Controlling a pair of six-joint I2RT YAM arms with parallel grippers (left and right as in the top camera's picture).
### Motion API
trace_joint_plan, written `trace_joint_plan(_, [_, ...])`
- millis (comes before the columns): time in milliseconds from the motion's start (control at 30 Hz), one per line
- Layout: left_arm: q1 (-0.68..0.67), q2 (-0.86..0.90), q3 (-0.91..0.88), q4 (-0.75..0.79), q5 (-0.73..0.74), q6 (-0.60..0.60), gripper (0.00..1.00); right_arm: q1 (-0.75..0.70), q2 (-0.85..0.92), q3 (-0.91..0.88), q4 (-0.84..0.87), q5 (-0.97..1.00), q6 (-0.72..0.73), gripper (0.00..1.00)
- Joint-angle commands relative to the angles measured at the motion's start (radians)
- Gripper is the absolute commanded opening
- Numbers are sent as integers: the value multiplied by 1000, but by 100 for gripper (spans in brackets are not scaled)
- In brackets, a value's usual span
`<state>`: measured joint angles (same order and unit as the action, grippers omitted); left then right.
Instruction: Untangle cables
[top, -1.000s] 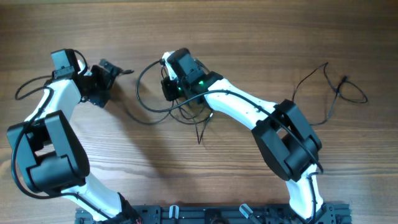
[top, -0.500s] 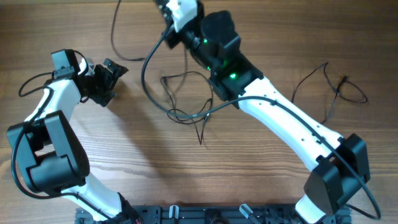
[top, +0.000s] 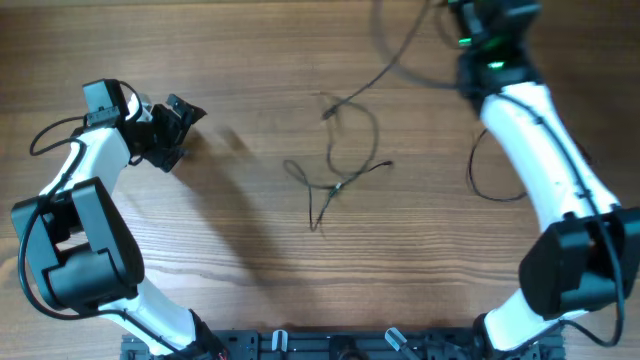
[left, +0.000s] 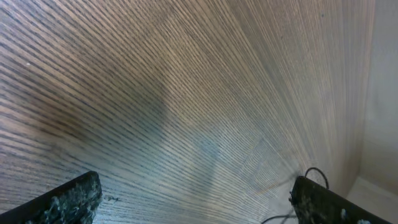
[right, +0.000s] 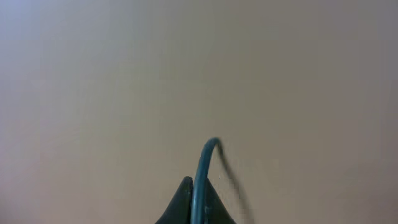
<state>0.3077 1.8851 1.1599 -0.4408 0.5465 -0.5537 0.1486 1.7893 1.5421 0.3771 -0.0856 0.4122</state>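
— Wood-grain table (top: 250, 60) from above. Where are the cables (top: 335, 172)?
— Most sit in a loose tangle on the boards, out ahead of the left gripper (top: 180, 130) and well apart from it. Its jaws stand released.
— The right arm (top: 535, 140)?
— It stretches to the far edge, and the frame cuts its jaws off there. A lifted cable (top: 385, 68), blurred, runs from that end down to the tangle. Beside the arm another cable (top: 472, 178) loops on the wood.
— Left wrist camera?
— Two fingers (left: 68, 200) in the bottom corners, spread wide, bare grain between them. A thin black loop (left: 314, 175) shows just beside one finger; whose it is, I cannot tell.
— Right wrist camera?
— Plain beige blur behind. The right gripper (right: 195, 208) is clenched on the lifted cable, which rises from between the closed tips and arches over to one side of them.
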Motion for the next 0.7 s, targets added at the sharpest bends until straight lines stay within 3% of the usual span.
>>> trace_joint_plan(0, [-3,11,-8,0,-10,23,100,-111,18,5,-126,-245,404,4])
trace_joint_plan(200, [-3,11,-8,0,-10,23,100,-250,74,4,-577,-327,346,4])
trace_joint_plan(433, [-3,11,-8,-5,-10,23,100,-260,126,4,-610,-455,239,4])
trace_joint_plan(533, [-3,11,-8,-4,-10,23,100,-260,130,4,-542,-663,239,4])
trace_joint_plan(600, [-3,11,-8,-4,-10,23,100,-240,124,4,-341,-934,222,5])
trace_joint_plan(667, [-3,11,-8,-4,-10,23,100,-203,105,4,-156,-990,309,4])
